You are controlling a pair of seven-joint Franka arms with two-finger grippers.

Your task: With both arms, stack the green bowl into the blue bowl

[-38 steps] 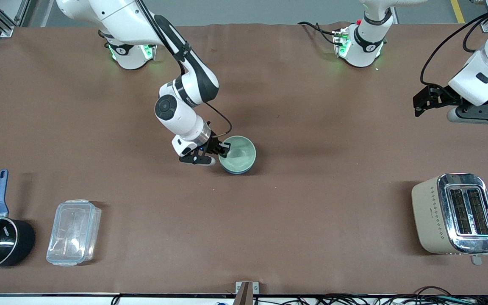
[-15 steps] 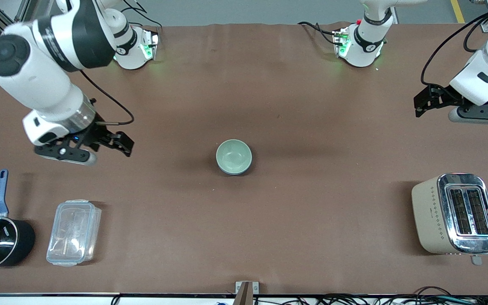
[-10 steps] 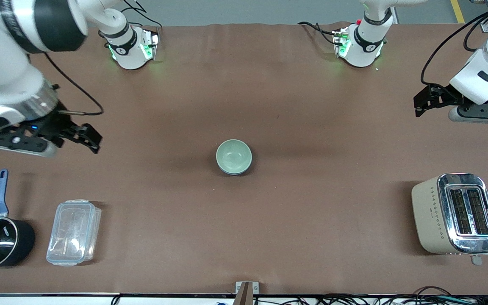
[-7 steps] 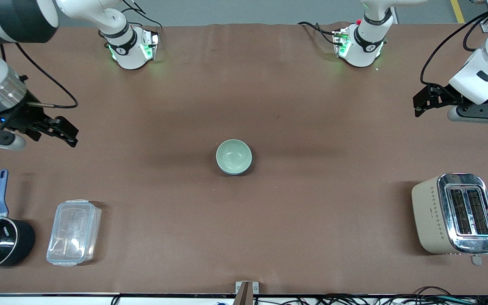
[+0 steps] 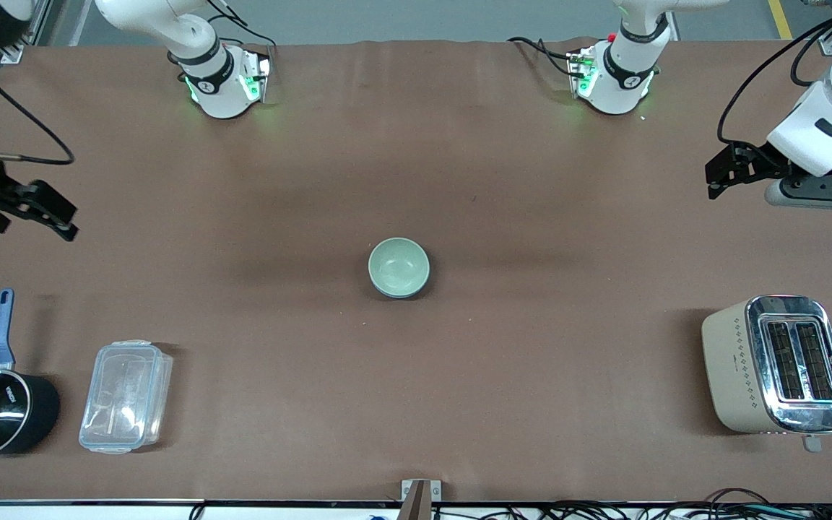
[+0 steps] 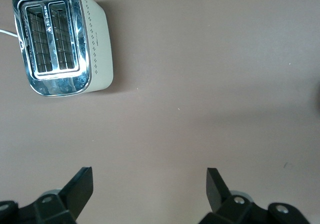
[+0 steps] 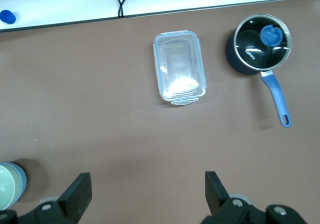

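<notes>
green bowl (image 5: 399,266): pale mint, nested in blue bowl (image 5: 400,292) (only a rim shows), mid-frame on bench (image 5: 459,180)
right gripper (image 5: 48,213): frame's left edge, fingers wide
left gripper (image 5: 721,173): upper right, waiting, fingers wide

right end effector (image 5: 62,217) released green bowl (image 5: 399,266) — withdrawn to table's edge

Pale green bowl (image 5: 399,266) in blue bowl (image 7: 19,183); cream toaster (image 5: 773,365), diamond-dotted; black saucepan (image 5: 3,413), blue handle.
</notes>
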